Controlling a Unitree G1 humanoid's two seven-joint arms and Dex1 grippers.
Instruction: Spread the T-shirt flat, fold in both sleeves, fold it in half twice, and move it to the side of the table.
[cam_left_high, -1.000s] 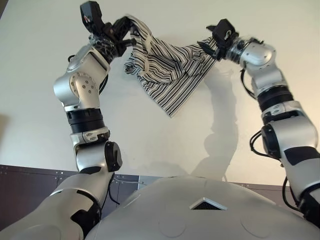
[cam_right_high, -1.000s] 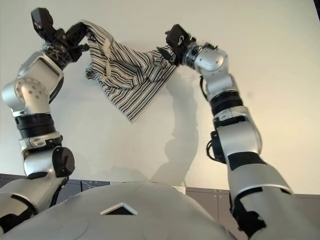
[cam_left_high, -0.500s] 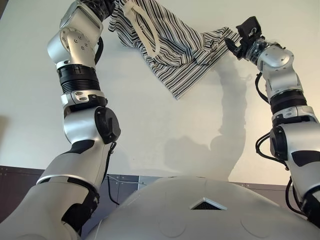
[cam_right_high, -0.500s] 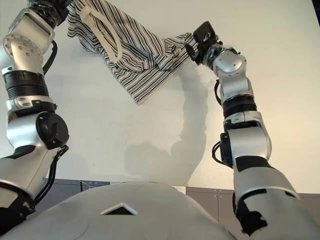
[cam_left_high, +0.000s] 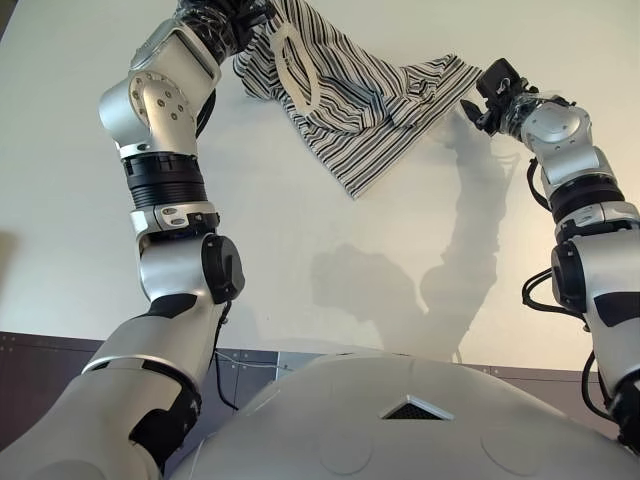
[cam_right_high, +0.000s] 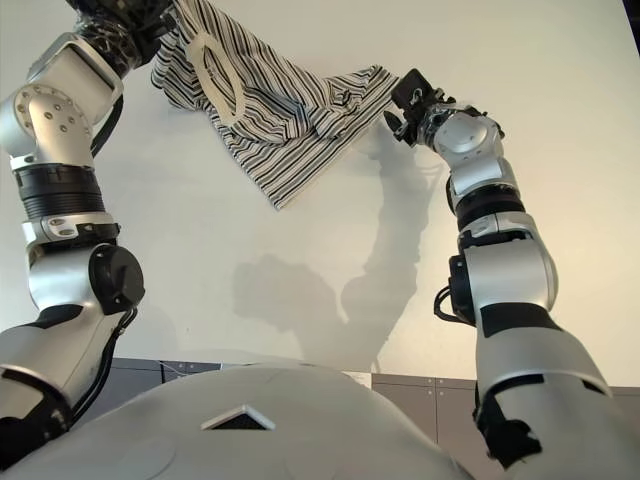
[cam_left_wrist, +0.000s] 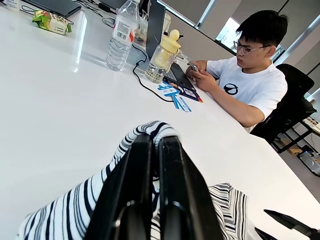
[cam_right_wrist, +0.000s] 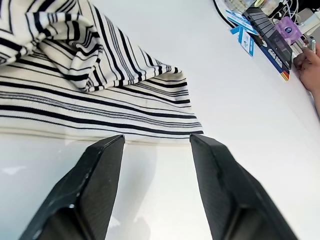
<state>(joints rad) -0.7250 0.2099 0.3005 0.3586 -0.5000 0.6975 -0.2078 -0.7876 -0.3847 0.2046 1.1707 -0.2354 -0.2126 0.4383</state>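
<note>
1. Striped T-shirt (cam_left_high: 350, 110) hangs bunched over the far left part of the white table (cam_left_high: 300, 250). Its collar end is lifted and its right edge lies flat on the tabletop.
2. The left gripper (cam_left_wrist: 155, 142) is at the far left, its two black fingers pressed together on a fold of the striped cloth, holding that end up off the table.
3. The right gripper (cam_right_wrist: 156, 142) sits low at the far right, just beside the shirt's right hem, fingers spread apart with nothing between them.
4. A water bottle (cam_left_wrist: 121, 35) and a yellow-lidded jar (cam_left_wrist: 161, 57) stand farther off on the table, well apart from the cloth.
</note>
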